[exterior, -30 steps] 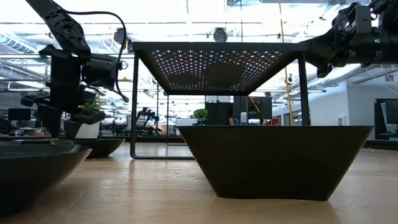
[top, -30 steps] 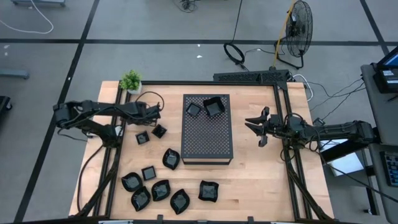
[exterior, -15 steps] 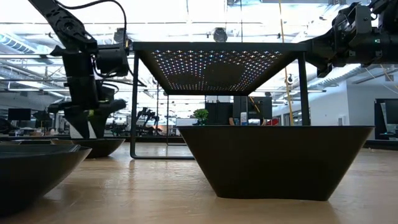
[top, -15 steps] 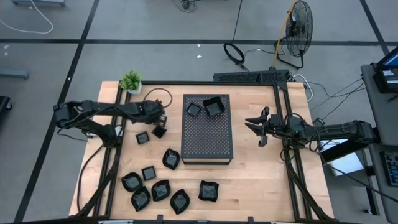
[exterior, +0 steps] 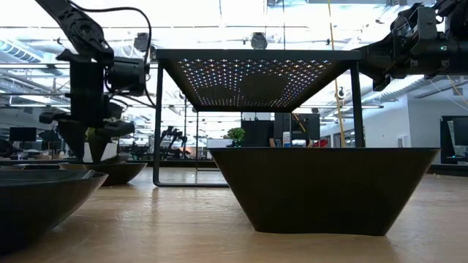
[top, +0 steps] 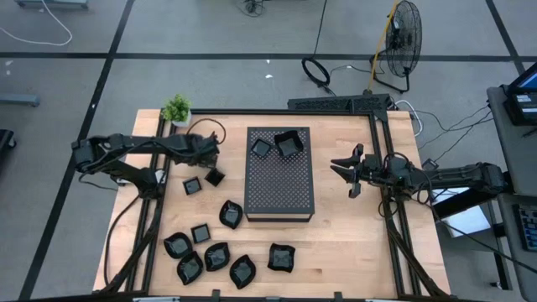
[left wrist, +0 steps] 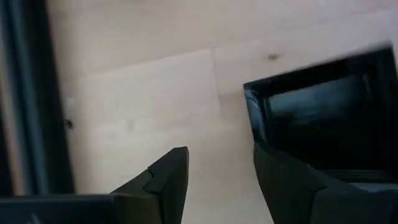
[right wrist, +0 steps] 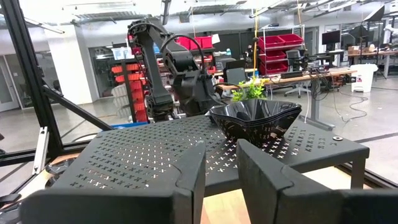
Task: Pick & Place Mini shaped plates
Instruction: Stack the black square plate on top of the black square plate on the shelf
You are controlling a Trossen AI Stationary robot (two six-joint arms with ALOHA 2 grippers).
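Several glossy black mini plates (top: 217,256) lie on the wooden table near its near-left corner. Two small square ones (top: 215,177) (top: 192,185) rest flat to the left of the perforated box (top: 279,180). Two more plates (top: 289,144) (top: 263,148) sit on the far end of the box top. My left gripper (top: 210,153) (exterior: 88,142) hovers open just beyond the square plate (left wrist: 323,112), which shows beside one finger in the left wrist view; contact does not show. My right gripper (top: 346,174) (right wrist: 221,168) hangs open, right of the box.
A small potted plant (top: 176,109) stands at the table's far-left corner. Dark frame rails (top: 159,193) run along the left and right sides. Bare wood lies between the box and the right gripper. One plate (exterior: 322,186) fills the low view's foreground.
My left gripper moved toward the square plate and the box, then drew back a little toward the table's left. The plate stayed where it was. The right arm kept still.
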